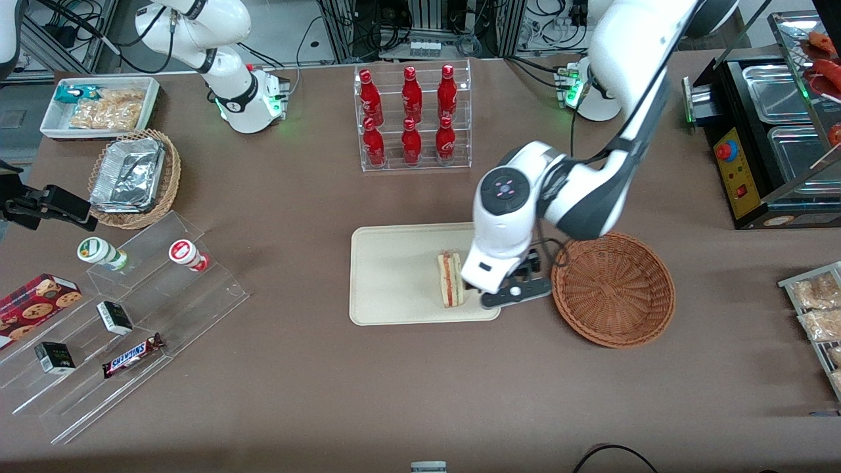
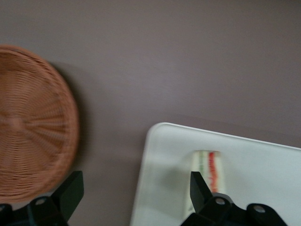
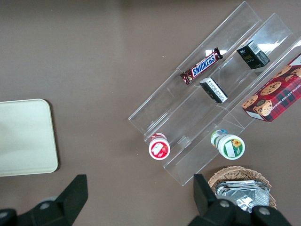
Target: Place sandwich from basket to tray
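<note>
While the sandwich stands on its edge on the tray, the gripper of the left arm hangs well above it, over the tray's rim nearest the basket. In the wrist view the two fingers are spread wide apart and hold nothing; one of them is high above the sandwich, the other is over the table near the basket. The basket looks empty and, taking the tray as the centre of a clock in the front view, lies at about 3 o'clock, just beside it. I think the sandwich was set near this edge because it is the shortest way from the basket. The finger does not touch the bread, since it is well above it. By my judgement the placing is done, and only the retreat to the side remains.
</note>
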